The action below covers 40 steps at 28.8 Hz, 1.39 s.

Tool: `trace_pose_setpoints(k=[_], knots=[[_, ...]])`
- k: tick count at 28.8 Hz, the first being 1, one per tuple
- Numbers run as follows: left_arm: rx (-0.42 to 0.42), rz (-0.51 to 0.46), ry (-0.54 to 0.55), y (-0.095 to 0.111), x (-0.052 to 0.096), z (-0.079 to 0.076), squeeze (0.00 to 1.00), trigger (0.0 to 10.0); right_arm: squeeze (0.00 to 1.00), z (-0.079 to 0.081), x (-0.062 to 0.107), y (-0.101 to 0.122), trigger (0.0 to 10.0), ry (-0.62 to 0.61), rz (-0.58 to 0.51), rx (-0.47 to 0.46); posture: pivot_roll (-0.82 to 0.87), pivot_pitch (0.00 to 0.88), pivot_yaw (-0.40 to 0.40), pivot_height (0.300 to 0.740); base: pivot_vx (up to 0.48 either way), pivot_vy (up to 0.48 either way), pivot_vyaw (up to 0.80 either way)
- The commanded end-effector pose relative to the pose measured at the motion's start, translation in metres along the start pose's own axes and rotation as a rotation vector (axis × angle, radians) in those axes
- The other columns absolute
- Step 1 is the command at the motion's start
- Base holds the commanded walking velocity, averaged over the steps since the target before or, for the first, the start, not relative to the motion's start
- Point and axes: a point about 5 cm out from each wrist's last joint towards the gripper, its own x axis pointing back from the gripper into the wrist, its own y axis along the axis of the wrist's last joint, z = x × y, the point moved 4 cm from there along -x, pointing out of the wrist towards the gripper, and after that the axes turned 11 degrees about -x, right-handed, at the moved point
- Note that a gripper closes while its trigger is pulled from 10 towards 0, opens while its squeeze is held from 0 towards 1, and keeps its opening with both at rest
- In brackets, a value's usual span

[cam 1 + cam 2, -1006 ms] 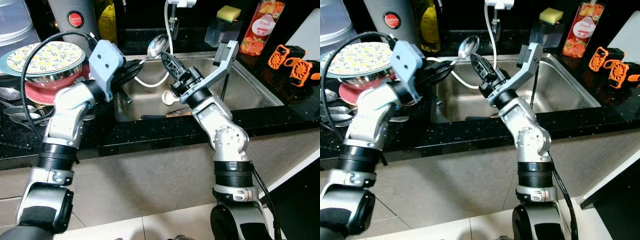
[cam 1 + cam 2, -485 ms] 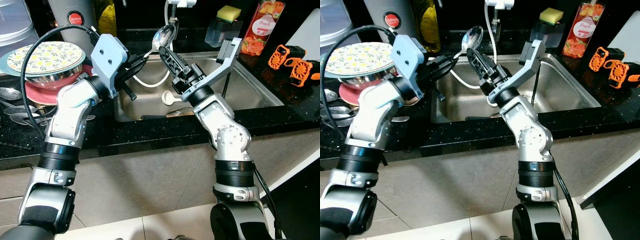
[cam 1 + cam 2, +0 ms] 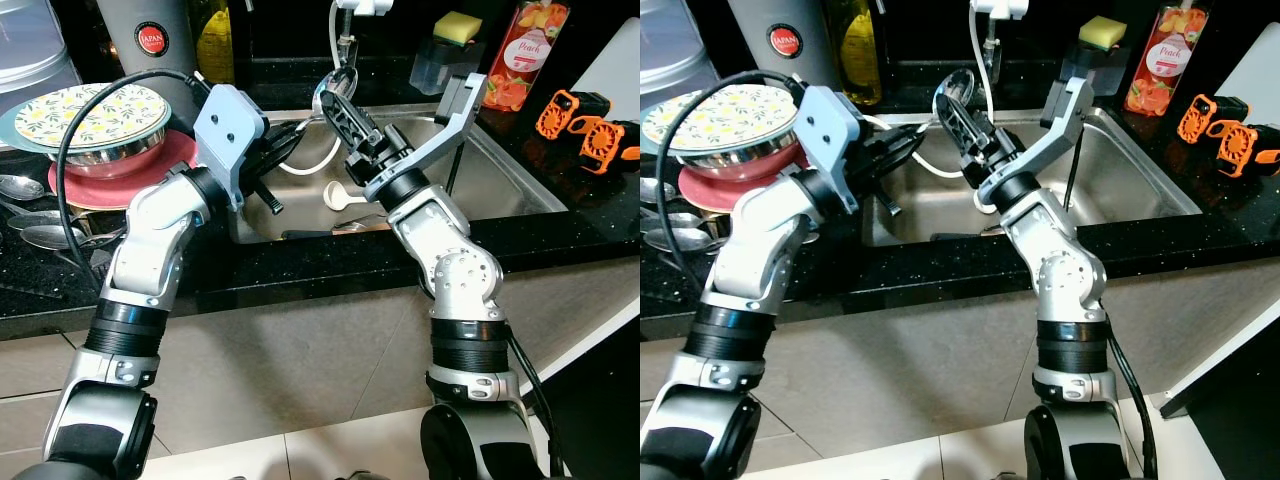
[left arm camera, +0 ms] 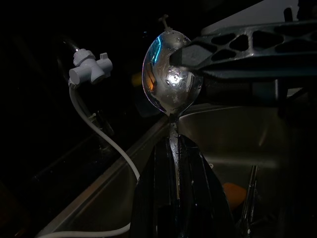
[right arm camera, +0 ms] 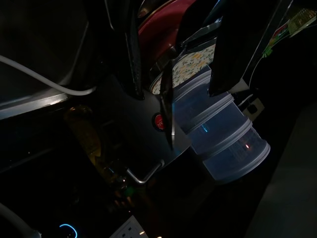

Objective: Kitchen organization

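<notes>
Shiny steel spoon (image 4: 171,79) pinched by left gripper (image 4: 176,163) above sink's (image 3: 500,190) back edge; right gripper (image 3: 340,105) spread around its bowl (not touching)

A polished metal spoon (image 4: 171,82) is gleaming mirror-bright above the brushed steel sink (image 3: 500,175). Around the sink, speckled black stone countertop (image 3: 300,262) is shining glossy, and a smooth white plastic hose (image 4: 99,131) is trailing in.

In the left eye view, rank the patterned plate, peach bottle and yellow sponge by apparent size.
1. patterned plate, clearly largest.
2. peach bottle.
3. yellow sponge, smallest.
The plate sits nearer the camera than the other two, so the order seems safe.
</notes>
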Motion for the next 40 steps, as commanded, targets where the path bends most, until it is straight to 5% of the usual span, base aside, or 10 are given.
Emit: trace_pose_setpoints(k=[1,3,6,20,21,22,23,32,33,40], knots=[[0.031,0.004,-0.015,-0.003,-0.002,-0.008,0.00,10.0,0.00,0.004,-0.001,0.002,10.0,0.006,-0.012,0.017,0.08,0.000,-0.037,0.740,0.000,0.000,0.00],[0.033,0.003,-0.027,-0.003,-0.002,-0.010,0.00,10.0,0.00,0.004,-0.001,0.001,9.2,0.004,-0.011,0.018,0.08,0.000,-0.034,0.740,0.000,0.000,0.00],[0.043,0.009,-0.058,-0.004,-0.003,-0.017,0.00,10.0,0.00,0.002,-0.001,-0.001,0.0,-0.007,-0.006,0.038,0.08,0.000,-0.033,0.740,0.000,0.000,0.00],[0.025,0.024,-0.064,-0.007,-0.002,-0.022,0.00,10.0,0.00,-0.002,0.000,-0.004,0.0,-0.019,-0.002,0.054,0.08,0.000,-0.031,0.740,0.000,0.000,0.00],[0.037,0.018,-0.053,-0.006,-0.002,-0.021,0.00,10.0,0.00,-0.002,0.000,-0.005,8.5,-0.025,0.001,0.067,0.09,0.000,-0.030,0.740,0.000,0.000,0.00],[0.054,0.008,-0.045,-0.005,-0.002,-0.021,0.03,10.0,0.00,-0.003,0.000,-0.005,10.0,-0.031,0.004,0.083,0.09,0.000,-0.030,0.740,0.000,0.000,0.00],[0.067,0.006,-0.031,-0.005,-0.001,-0.020,1.00,10.0,0.00,-0.004,0.000,-0.005,10.0,-0.039,0.006,0.102,0.09,0.000,-0.030,0.740,0.000,0.000,0.00],[0.119,-0.005,0.025,-0.002,0.007,-0.011,0.78,10.0,0.00,-0.013,0.000,-0.003,10.0,-0.094,-0.014,0.158,0.09,0.000,-0.029,0.740,0.000,0.000,0.00],[0.142,-0.018,0.065,0.001,0.014,-0.003,0.00,10.0,0.00,-0.020,0.000,0.002,10.0,-0.136,-0.038,0.162,0.09,0.000,-0.030,0.740,0.000,0.000,0.00],[0.177,0.024,0.132,-0.008,0.034,-0.001,0.00,10.0,0.00,-0.061,0.006,0.010,10.0,-0.374,-0.084,0.301,0.11,0.000,-0.042,0.740,0.000,0.000,0.00]])
